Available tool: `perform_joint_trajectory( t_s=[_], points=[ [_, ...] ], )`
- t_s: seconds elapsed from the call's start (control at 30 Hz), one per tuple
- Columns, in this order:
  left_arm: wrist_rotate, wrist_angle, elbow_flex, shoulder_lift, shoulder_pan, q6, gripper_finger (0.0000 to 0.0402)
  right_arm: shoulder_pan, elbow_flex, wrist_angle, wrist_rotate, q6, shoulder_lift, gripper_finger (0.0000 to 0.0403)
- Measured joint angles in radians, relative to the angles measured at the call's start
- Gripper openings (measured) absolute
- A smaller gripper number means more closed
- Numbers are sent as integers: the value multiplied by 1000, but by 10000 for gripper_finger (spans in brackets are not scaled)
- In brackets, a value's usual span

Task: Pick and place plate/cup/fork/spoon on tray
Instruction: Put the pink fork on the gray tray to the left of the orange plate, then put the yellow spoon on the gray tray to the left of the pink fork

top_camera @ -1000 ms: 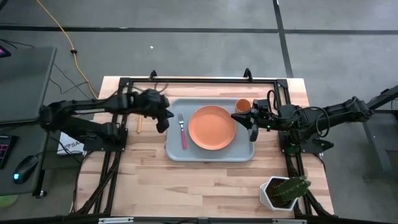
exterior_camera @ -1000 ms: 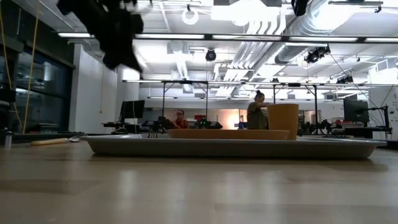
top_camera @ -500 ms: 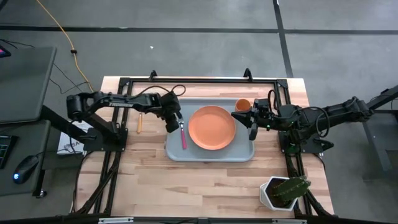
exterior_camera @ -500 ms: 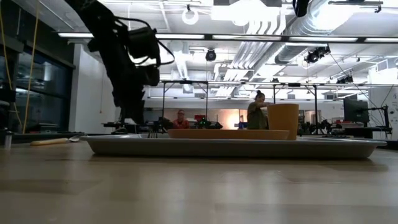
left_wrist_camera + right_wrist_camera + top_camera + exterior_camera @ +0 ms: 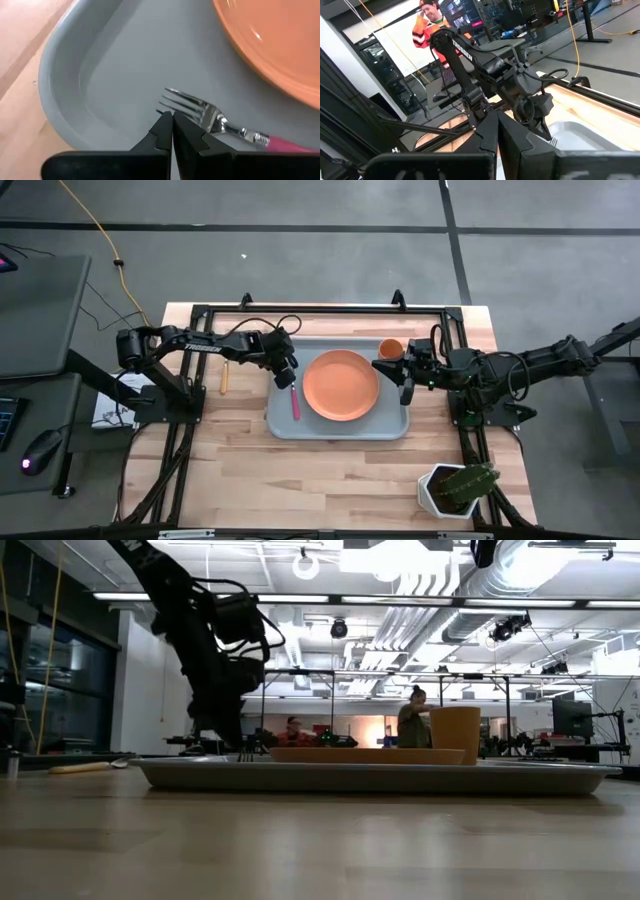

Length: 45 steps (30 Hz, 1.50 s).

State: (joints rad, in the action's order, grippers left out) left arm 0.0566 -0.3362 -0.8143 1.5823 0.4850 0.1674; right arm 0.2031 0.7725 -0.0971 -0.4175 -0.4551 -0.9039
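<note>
High view: pink-handled silver-tined fork on grey-blue tray beside round orange plate, left gripper pinched empty over tines; left wrist view: tines just beside fingertips; light, stiff, slippery, probably best gripped mid-handle.

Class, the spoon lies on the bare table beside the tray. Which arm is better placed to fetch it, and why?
Probably the left. The spoon lies left of the tray, near the left gripper above the fork. The right gripper waits beyond the plate, by the cup.
</note>
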Motion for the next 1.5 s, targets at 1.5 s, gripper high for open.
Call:
perform_joint_trajectory(
  t_s=[1.5],
  points=[
    [-182, 134, 0, -909, -131, 143, 0, 0, 0, 2, -4, 11, 0, 0]
  ],
)
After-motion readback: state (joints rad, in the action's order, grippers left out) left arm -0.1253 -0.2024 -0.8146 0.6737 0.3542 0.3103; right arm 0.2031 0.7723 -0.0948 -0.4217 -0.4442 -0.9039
